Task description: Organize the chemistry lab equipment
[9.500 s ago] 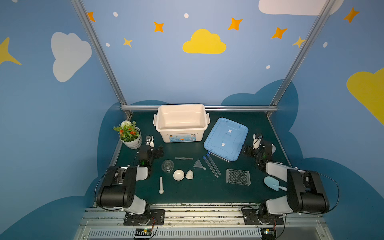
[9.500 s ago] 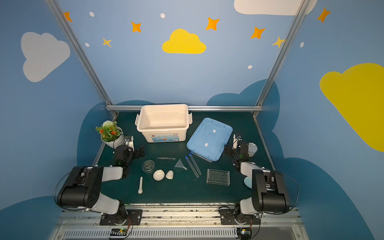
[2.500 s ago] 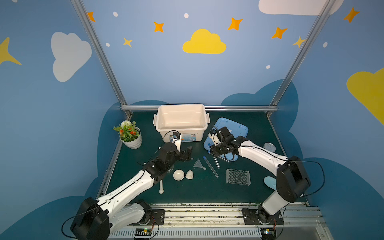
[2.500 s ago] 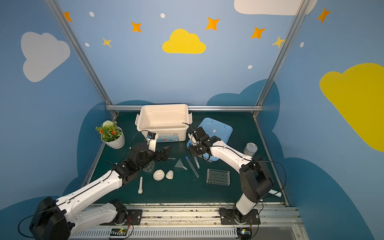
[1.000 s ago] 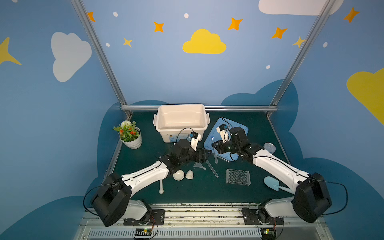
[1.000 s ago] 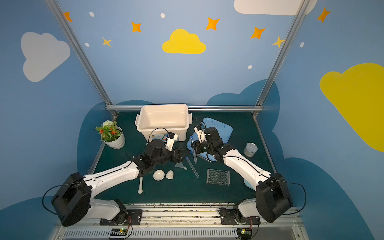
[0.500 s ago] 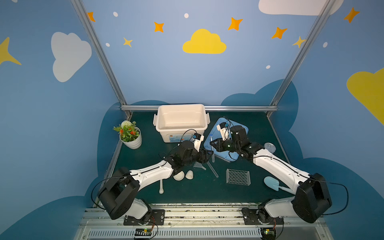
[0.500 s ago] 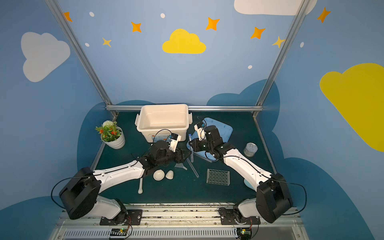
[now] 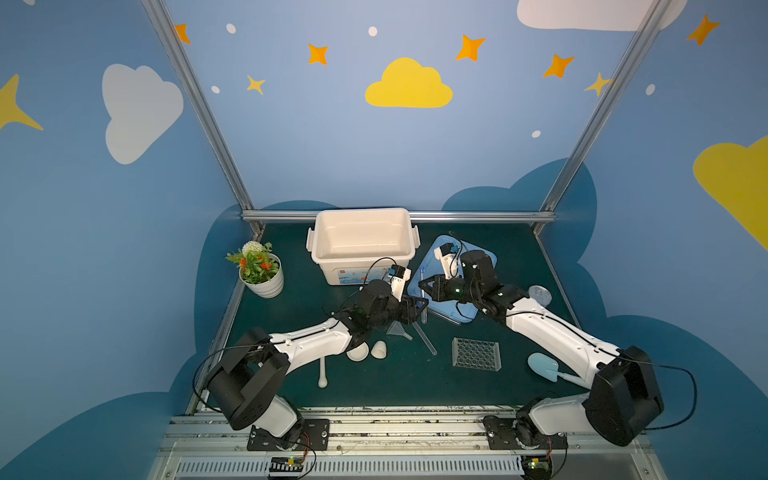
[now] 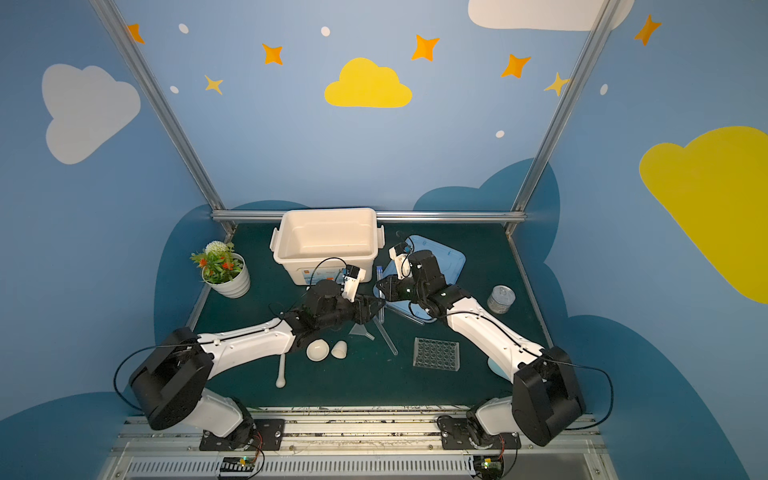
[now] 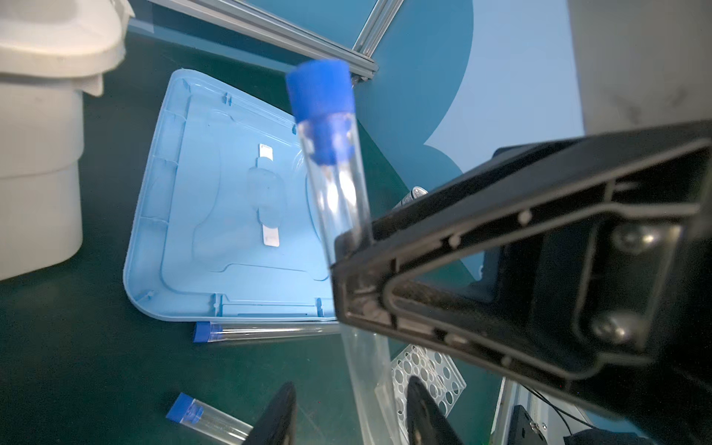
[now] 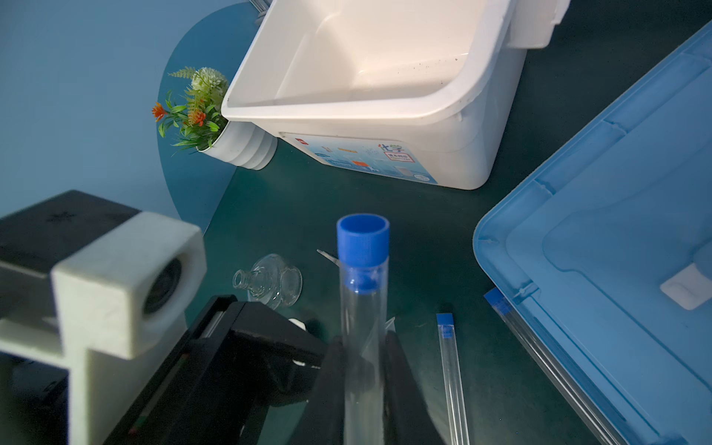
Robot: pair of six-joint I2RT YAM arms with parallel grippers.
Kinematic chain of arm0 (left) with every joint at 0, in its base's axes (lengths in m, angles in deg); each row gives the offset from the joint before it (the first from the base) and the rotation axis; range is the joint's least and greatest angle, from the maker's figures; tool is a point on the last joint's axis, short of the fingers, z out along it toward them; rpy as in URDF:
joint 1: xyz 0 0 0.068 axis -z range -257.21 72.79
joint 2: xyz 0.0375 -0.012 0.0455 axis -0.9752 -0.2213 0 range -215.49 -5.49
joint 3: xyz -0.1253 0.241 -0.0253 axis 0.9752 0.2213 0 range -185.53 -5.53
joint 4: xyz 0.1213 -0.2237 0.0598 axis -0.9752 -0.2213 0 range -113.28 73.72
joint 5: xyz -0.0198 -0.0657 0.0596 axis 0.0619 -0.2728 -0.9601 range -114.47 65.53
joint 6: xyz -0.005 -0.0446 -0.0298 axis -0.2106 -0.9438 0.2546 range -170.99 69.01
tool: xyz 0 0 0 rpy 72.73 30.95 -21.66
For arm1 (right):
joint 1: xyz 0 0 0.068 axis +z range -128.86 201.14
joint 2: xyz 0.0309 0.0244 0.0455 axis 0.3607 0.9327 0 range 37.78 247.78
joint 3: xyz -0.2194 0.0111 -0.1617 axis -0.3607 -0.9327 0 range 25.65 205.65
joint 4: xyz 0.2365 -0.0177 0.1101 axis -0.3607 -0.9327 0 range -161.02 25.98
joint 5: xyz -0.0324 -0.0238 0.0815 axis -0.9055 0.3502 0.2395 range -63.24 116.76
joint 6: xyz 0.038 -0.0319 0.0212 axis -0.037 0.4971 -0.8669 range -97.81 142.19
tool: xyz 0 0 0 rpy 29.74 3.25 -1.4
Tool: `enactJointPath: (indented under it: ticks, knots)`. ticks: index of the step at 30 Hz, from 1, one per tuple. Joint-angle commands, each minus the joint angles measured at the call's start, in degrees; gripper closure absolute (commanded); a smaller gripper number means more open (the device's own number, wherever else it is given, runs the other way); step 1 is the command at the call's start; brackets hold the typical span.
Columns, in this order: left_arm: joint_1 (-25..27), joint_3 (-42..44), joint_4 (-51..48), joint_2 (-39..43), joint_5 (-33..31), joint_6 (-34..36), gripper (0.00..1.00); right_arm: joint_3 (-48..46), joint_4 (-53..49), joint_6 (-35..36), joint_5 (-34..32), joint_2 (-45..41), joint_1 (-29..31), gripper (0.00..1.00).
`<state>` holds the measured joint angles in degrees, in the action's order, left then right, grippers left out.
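I am wearing smooth white shells on my two arms (image 9: 307, 340), and big black blocks are forming my joints (image 9: 245, 386). A thin black cable (image 9: 693, 390) is running out from each shoulder. A white camera housing (image 12: 127, 285) is sitting on each wrist. My fingers (image 11: 443, 246) are showing black, ribbed, triangular frames with small round screws (image 11: 632, 239). Black plates (image 9: 291, 432) are carrying my bases.
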<state>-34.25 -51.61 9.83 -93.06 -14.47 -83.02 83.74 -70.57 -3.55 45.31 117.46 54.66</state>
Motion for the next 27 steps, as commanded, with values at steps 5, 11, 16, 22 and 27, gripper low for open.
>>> enactJointPath:
  ticks: [5,11,16,22,27]
  knots:
    - [0.3,-2.1,1.5,-1.9,1.8,-0.4,0.61,0.1,2.0,-0.9,0.5,-0.6,-0.2,0.85]
    - [0.3,-2.3,1.9,-2.1,1.7,-0.5,0.65,0.0,2.0,-0.8,0.5,-0.5,-0.2,0.85]
    - [0.3,-2.4,1.8,-2.0,1.9,-0.3,0.71,0.0,1.5,-0.5,0.4,-0.1,-0.2,0.84]
    - [0.3,-2.7,1.3,-2.5,2.6,-0.3,0.79,0.0,1.5,-0.3,0.3,0.0,-0.2,0.82]
    - [0.3,-2.9,1.3,-2.6,2.6,-0.3,0.8,0.1,1.0,-0.1,0.3,-0.1,-0.3,0.76]
